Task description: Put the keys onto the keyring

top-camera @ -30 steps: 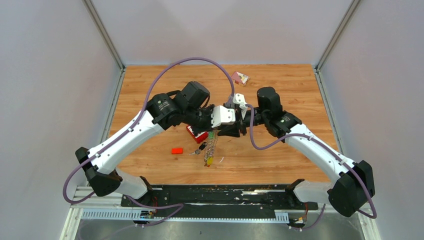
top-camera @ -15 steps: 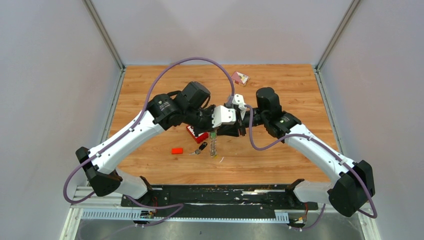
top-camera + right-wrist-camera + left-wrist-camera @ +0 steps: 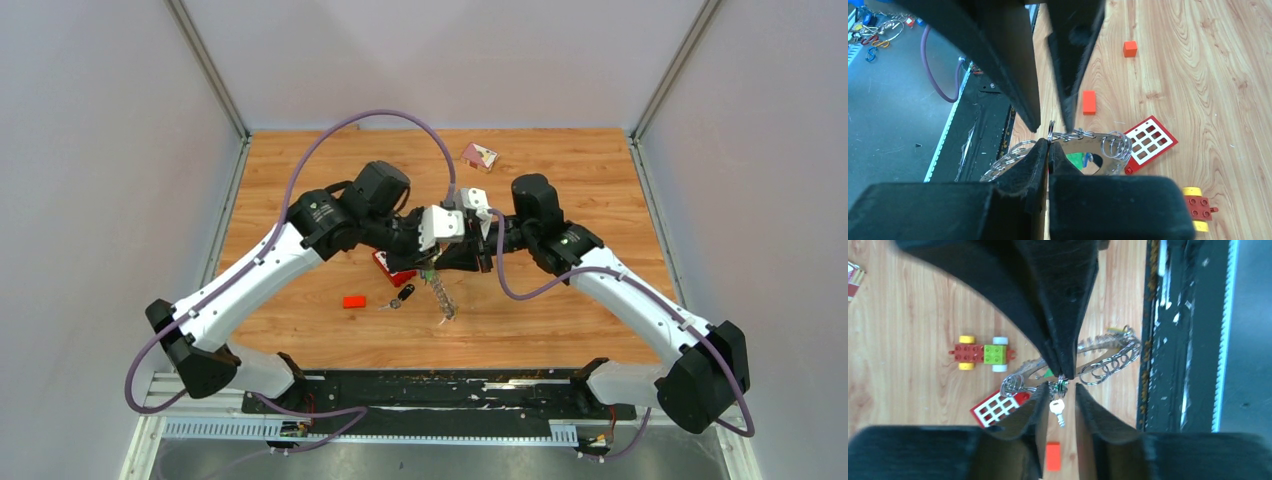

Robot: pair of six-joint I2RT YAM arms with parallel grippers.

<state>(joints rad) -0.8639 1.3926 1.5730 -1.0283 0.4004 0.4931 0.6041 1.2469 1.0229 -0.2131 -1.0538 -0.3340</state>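
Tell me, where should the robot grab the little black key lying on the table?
By its black head, coming straight down from above. The key lies flat on the table, so its thin silver end offers little to pinch. The head looks like the wider, chunkier part, so it is probably the safer hold.

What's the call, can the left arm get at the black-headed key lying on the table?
Probably, but not at once. The black-headed key lies uncovered near the left gripper. That gripper's jaws stand apart around the keyring, which the right gripper pinches, so it must back off first.
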